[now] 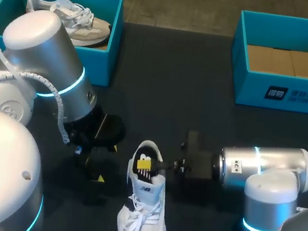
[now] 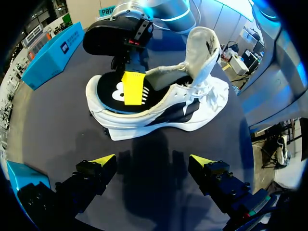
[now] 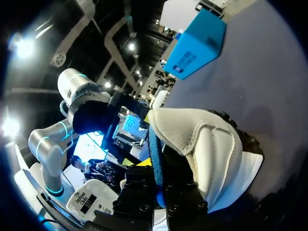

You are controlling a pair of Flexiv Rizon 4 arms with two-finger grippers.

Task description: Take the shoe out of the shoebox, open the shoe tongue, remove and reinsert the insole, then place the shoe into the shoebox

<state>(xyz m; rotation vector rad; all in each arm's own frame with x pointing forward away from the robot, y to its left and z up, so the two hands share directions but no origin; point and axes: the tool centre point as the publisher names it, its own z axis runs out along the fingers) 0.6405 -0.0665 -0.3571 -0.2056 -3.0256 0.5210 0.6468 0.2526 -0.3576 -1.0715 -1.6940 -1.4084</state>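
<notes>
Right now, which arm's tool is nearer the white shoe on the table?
Right. The right tool reaches into the shoe at its heel; the left tool sits open beside it, apart.

The left arm (image 1: 42,45) hides part of the shoe (image 1: 92,24) in the left shoebox (image 1: 102,66).

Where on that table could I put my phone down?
The dark table lies bare between the left blue cardboard box and the right blue cardboard box, and in front of the right one. It is crowded around the white lace-up sneaker: the left gripper stands beside it, the right gripper at its heel opening.
</notes>
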